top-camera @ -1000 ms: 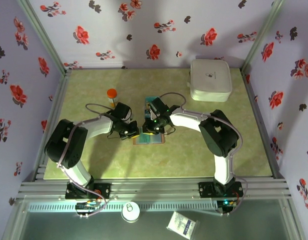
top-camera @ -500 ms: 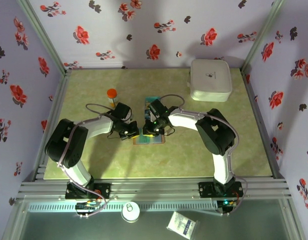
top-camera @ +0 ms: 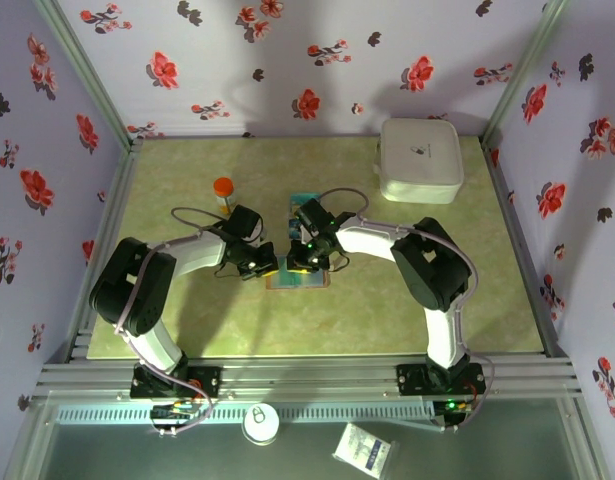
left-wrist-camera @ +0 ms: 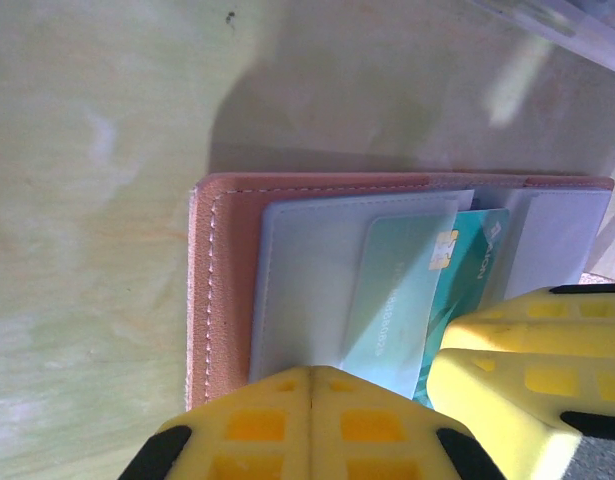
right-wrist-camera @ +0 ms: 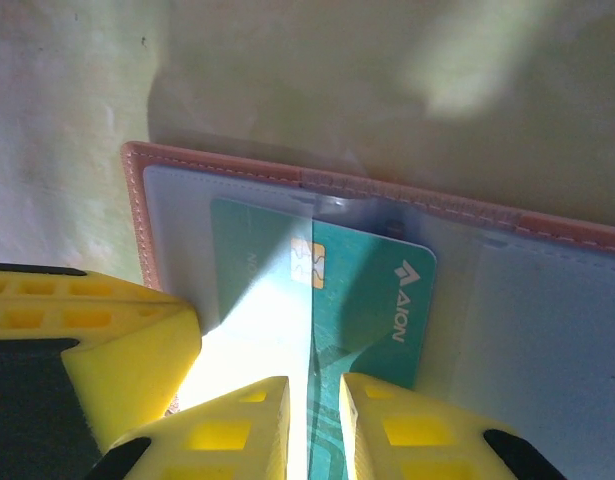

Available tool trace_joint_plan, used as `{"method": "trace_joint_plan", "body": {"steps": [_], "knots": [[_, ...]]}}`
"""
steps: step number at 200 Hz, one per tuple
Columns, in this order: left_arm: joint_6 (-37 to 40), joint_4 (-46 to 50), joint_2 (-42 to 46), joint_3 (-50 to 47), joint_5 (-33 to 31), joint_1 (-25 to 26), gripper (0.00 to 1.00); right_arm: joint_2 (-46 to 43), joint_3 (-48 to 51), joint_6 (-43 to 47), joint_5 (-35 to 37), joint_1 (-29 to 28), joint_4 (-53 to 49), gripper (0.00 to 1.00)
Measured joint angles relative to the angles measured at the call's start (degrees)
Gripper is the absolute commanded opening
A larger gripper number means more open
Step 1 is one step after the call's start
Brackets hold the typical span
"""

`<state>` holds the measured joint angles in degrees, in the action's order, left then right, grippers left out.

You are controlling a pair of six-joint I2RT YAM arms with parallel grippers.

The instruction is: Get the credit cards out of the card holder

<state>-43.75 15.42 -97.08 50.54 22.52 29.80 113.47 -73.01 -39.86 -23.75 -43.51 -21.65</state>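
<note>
Top view: you see the card holder point(top-camera: 297, 279) lying open on the surface point(top-camera: 387, 310), midway between the two arms, with the left tool point(top-camera: 264, 266) and the right tool point(top-camera: 300, 262) meeting over it. Against the picture of a second ago, only the right arm's elbow has swung slightly toward the middle. Both tools stay where they were, and the holder has not visibly shifted.

Left wrist view: the left tool point(left-wrist-camera: 309, 385) is pressed together, its fingers bearing on the near edge of the card holder point(left-wrist-camera: 222, 280), apparently to pin it.

Right wrist view: the right tool point(right-wrist-camera: 315, 395) is part open over the teal card point(right-wrist-camera: 362, 300), not yet pinching it. The left part of the card sits under the clear pocket point(right-wrist-camera: 267, 195).

Reading: the grip is not yet set, and the pull has not begun. Treat this card as not yet freed. Whether other cards sit behind it cannot be told.
</note>
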Motion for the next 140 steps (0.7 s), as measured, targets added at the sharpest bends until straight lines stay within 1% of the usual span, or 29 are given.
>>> {"method": "trace_joint_plan", "body": {"steps": [49, 140], "knots": [[0.0, 0.04, 0.02, 0.07, 0.02, 0.0, 0.0, -0.52, 0.09, 0.37, -0.02, 0.0, 0.09, 0.23], [-0.02, 0.35, 0.07, 1.22, 0.02, 1.46, 0.0, -5.88, 3.85, -0.33, 1.09, 0.15, 1.6, 0.25]]}}
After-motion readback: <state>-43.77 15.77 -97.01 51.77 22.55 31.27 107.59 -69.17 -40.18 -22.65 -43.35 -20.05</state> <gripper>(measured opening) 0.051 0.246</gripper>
